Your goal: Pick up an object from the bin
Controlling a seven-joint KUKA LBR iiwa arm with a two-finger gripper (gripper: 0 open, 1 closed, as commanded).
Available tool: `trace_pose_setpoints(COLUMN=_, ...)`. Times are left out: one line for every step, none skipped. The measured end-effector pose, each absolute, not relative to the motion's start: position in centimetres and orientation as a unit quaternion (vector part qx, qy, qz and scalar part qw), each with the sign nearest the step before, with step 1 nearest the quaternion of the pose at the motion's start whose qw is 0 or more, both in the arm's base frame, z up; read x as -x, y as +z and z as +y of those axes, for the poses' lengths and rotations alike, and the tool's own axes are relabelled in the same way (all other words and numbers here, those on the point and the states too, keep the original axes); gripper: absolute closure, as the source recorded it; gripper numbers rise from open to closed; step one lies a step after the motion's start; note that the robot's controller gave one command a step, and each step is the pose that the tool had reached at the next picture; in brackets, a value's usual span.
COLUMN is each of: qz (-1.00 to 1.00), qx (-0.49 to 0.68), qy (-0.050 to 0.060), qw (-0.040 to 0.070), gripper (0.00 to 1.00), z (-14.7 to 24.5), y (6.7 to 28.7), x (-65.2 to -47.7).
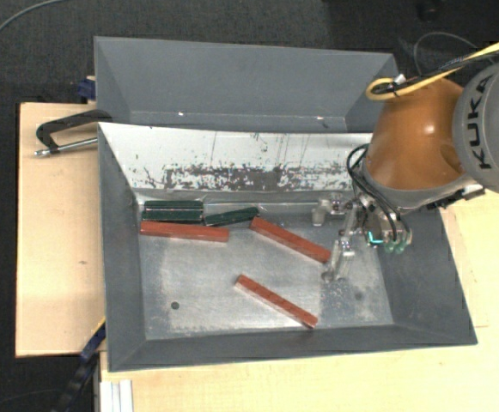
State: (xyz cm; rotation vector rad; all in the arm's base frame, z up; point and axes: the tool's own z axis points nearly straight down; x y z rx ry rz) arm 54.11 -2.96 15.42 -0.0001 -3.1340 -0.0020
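Note:
My gripper [335,268] hangs low over the right part of the bin floor, reaching down from under the orange cover. Just to its left lies a long red-brown flat bar [289,239], slanting down to the right, its right end almost at the gripper's tip. I cannot tell whether the two touch. A second red-brown bar [275,300] lies apart on the floor in front, slanting the same way. Nothing shows held in the gripper.
Along the back wall at the left lie a third red-brown bar [185,231] and three dark green blocks [172,210] [230,217]. A small dark speck [174,306] sits front left. The arm and its cables cover the bin's right rim.

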Motion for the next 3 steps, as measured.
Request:
trace_pose_setpoints(qz=-1.000, qx=-0.006, qy=-0.001, qw=0.002, gripper=0.00, z=-1.7, y=6.6, x=-57.8)
trace_pose_setpoints(qz=-1.000, qx=-0.005, qy=0.000, qw=0.000, gripper=1.00, z=-1.7, y=7.1, x=-57.8)
trace_pose_setpoints(qz=-0.999, qx=-0.046, qy=0.001, qw=-0.008, gripper=1.00, z=-2.3, y=23.5, x=-60.4)
